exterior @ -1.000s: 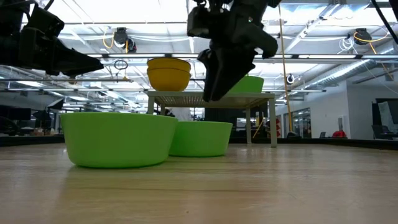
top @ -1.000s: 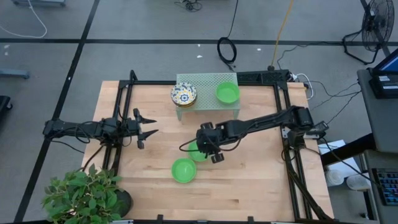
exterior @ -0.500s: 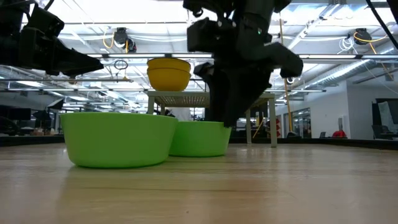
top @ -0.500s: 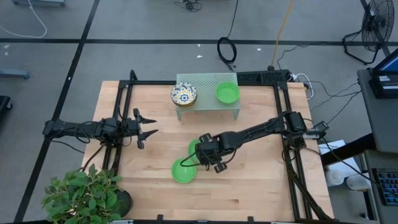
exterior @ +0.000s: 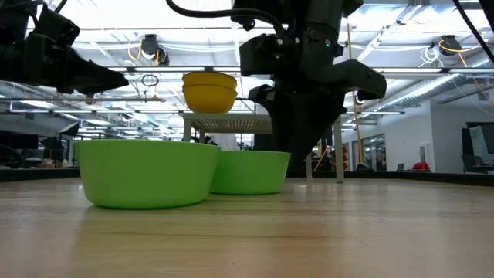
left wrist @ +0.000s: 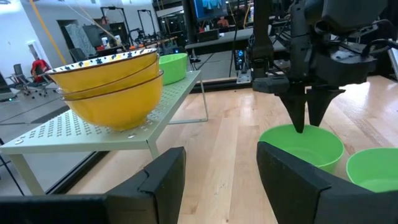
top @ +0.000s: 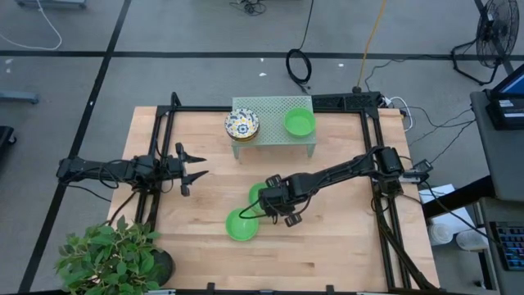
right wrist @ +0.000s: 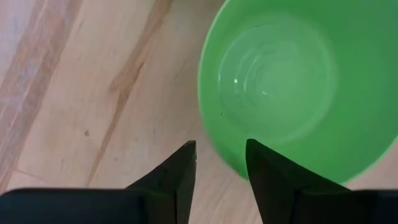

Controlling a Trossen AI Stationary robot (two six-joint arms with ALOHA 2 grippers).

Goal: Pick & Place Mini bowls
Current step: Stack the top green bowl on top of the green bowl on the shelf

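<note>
One green bowl [right wrist: 292,87] rim just beside right gripper [right wrist: 221,165], jaws apart

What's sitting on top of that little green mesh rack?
On the mesh rack sits a stack of floral bowls, yellow outside, and one green bowl. At least two are stacked; whether there's a third can't be told, and what's inside the lower ones is covered.

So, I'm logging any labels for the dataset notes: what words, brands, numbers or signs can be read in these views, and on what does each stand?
None can be read.
The green bowls, the patterned bowls, the mesh rack and the wooden table carry no visible text.
The screen in the room behind, seen in the left wrist view, shows blue shapes too blurred to read.
</note>
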